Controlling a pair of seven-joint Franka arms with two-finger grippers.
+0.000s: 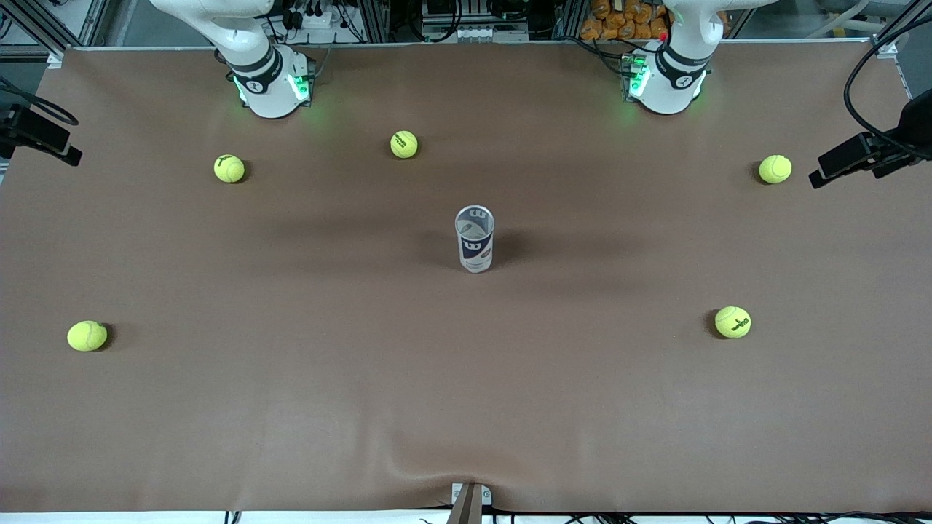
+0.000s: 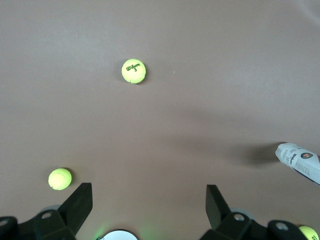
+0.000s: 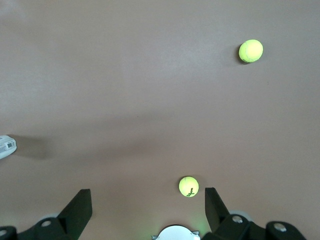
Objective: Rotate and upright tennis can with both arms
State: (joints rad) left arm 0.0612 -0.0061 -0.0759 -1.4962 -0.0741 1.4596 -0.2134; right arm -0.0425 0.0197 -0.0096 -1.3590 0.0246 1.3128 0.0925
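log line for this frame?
tennis can: upright, mid-table, untouched | left pincer: open, empty, high over table | right pincer: open, empty, high over table

High front overview; both wrist views downward, sharing the tennis can (image 1: 475,239)

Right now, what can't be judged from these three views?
- Clear-and-white plastic tennis can: cut off by the picture edge in both wrist views.
- Left gripper and right gripper: cut off by the side edges of the front view.
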